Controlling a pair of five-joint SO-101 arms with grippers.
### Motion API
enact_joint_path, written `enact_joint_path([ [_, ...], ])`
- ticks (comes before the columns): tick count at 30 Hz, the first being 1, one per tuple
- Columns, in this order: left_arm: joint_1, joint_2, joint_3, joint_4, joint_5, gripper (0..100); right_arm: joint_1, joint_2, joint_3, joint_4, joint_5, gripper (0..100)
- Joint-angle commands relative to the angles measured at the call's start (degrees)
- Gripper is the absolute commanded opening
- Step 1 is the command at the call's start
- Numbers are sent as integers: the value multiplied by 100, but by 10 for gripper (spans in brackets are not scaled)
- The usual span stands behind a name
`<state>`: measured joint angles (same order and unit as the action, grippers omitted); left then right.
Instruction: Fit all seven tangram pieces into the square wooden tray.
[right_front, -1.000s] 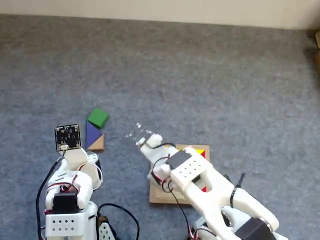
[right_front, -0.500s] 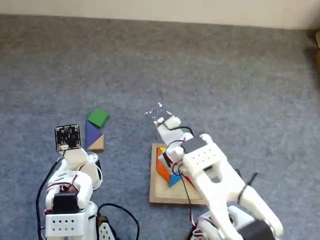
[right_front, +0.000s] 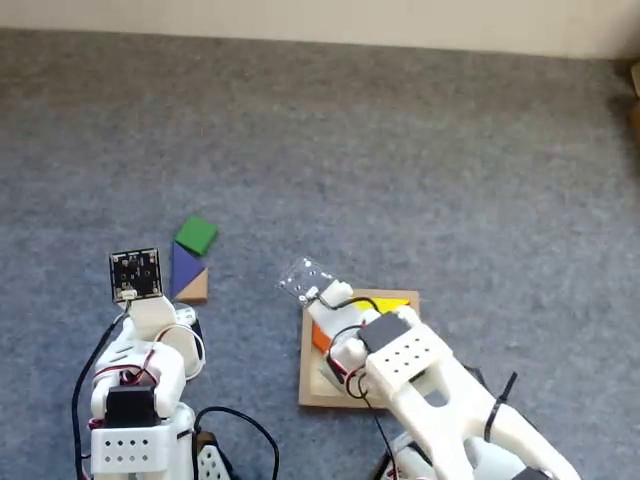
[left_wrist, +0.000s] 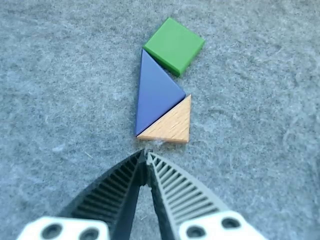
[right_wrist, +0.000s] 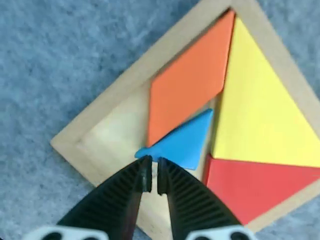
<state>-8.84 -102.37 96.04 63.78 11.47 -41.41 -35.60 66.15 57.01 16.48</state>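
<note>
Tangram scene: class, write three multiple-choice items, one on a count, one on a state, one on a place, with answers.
1. How many pieces lie in the tray? A two; B four; C seven.
2. The left gripper is: A shut, empty; B wide open; C holding a piece.
3. Where is the green square? A in the tray; B on the carpet, beside the dark blue triangle; C in the left gripper.
Answers: 1 B, orange, yellow, red, light blue. 2 A, its fingers meet on nothing. 3 B, it lies outside the tray.
</note>
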Motion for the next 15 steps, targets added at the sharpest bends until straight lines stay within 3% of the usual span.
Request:
enact_joint_path([
  [1, -75, -13, 119, 9, -35, 5, -92, -163, 40, -382, 18, 40],
  [9, -75, -13, 119, 9, -35, 5, -75, -163, 84, -1305, 44, 40],
  [15, -75, -13, 119, 9, -35, 5, 602, -251, -4, -1508, 26, 40],
])
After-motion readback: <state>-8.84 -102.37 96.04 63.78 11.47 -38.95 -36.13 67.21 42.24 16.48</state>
